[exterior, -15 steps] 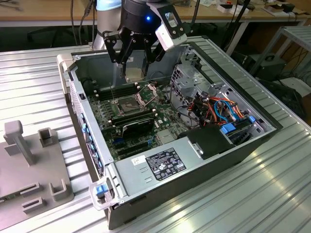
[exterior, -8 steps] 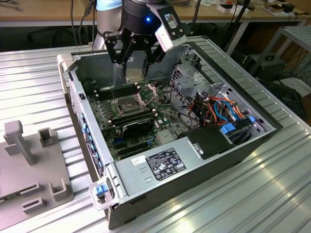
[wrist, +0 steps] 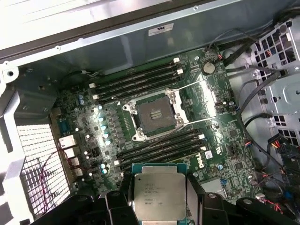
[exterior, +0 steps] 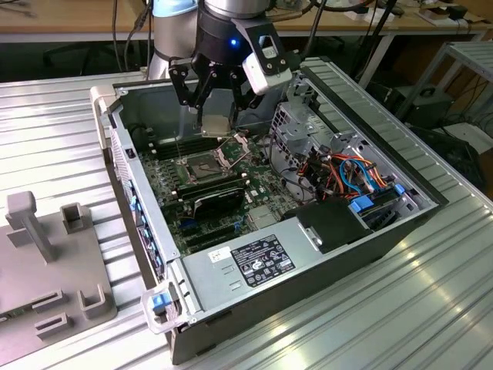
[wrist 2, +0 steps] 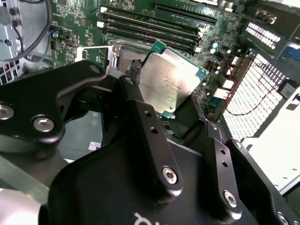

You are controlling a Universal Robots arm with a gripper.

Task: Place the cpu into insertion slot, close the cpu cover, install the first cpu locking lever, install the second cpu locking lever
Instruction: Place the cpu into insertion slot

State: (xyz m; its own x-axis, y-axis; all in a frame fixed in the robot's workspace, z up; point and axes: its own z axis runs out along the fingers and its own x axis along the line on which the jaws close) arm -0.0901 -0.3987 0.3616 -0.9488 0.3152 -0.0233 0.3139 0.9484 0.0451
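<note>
My gripper (exterior: 216, 116) is shut on the cpu (exterior: 216, 125), a flat square chip with a dull silvery face, and holds it in the air above the motherboard. In the first wrist view the cpu (wrist: 159, 196) sits between the black fingers (wrist: 119, 206), well short of the insertion slot (wrist: 154, 112). That dark square socket lies open, with two thin locking levers (wrist: 190, 86) swung out beside it. The exterior view shows the insertion slot (exterior: 202, 164) below the gripper and the cpu cover (exterior: 233, 146) tilted up next to it. In the second wrist view the cpu (wrist 2: 168, 79) hides part of the socket.
Black memory slots (wrist: 140, 82) run along both sides of the socket. The open computer case (exterior: 146, 231) has tall metal walls. A drive cage (exterior: 296, 127) and bundled cables (exterior: 350, 173) crowd the exterior view's right. A grey fixture (exterior: 46, 262) lies outside the case at the left.
</note>
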